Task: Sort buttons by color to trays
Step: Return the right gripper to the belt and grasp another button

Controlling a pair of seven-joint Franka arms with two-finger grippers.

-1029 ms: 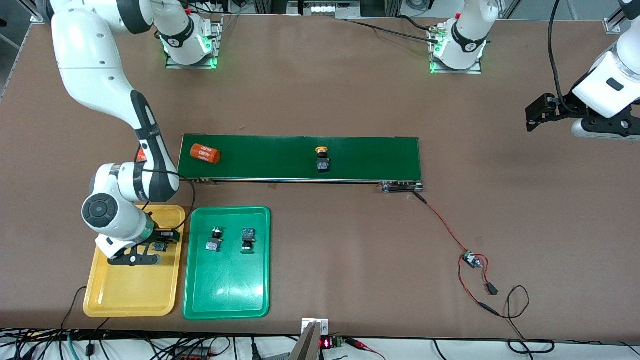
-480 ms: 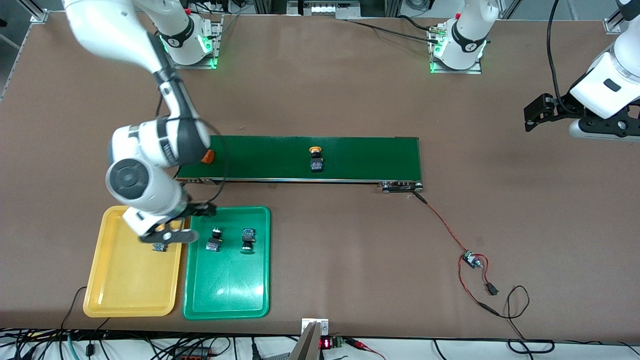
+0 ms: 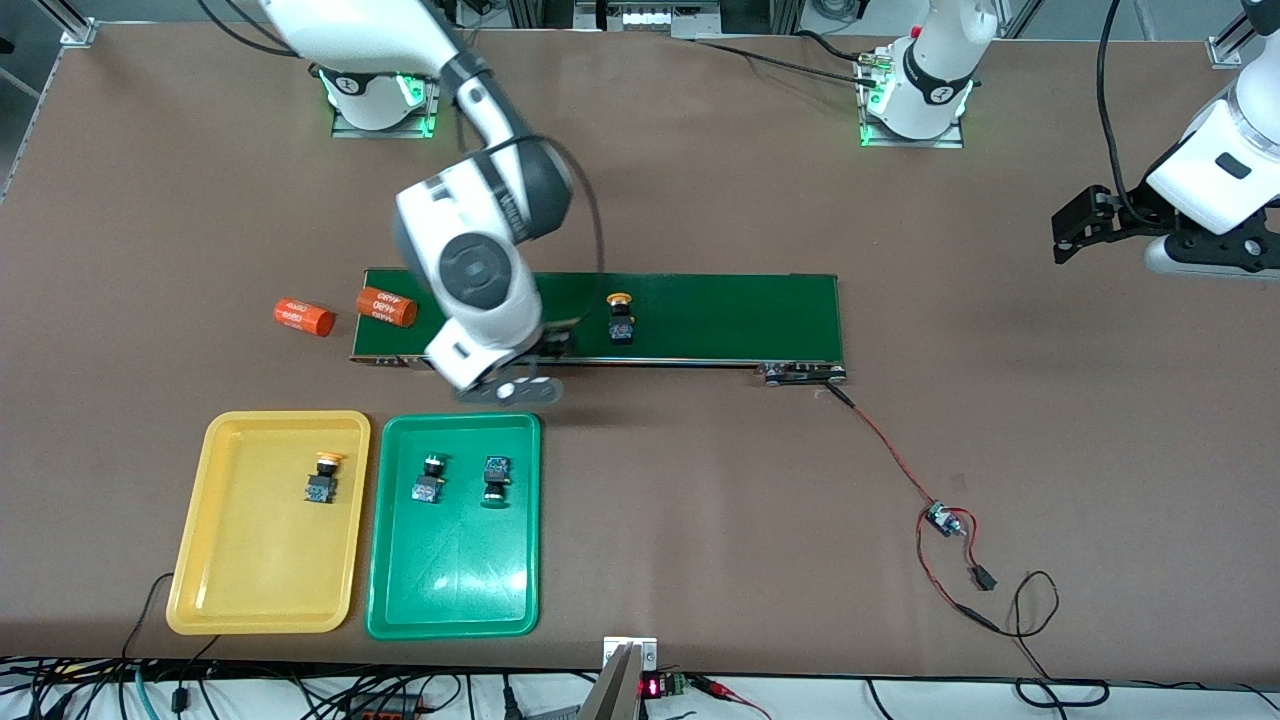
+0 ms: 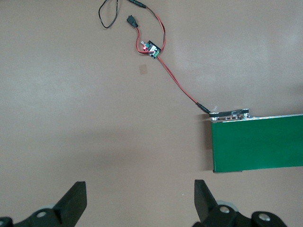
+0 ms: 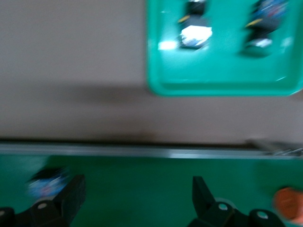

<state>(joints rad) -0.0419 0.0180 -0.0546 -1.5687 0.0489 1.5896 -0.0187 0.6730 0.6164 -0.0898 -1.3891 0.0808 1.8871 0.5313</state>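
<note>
One yellow-capped button (image 3: 322,480) lies in the yellow tray (image 3: 250,580). Two green-capped buttons (image 3: 429,480) (image 3: 495,478) lie in the green tray (image 3: 450,590). Another yellow-capped button (image 3: 620,318) stands on the conveyor belt (image 3: 720,310). My right gripper (image 3: 545,350) hovers open and empty over the belt beside that button; the right wrist view shows the button (image 5: 45,184) just outside one finger of the right gripper (image 5: 137,194). My left gripper (image 3: 1075,225) waits open over bare table at the left arm's end, and the left wrist view shows nothing in the left gripper (image 4: 140,198).
An orange cylinder (image 3: 386,306) lies on the belt's end toward the right arm, another orange cylinder (image 3: 303,317) on the table just off that end. A small circuit board (image 3: 940,518) with red and black wires runs from the belt's other end.
My right gripper has opened, left the yellow-capped button in the yellow tray, and swung up over the belt. The button on the belt has drifted toward the right arm's end.
</note>
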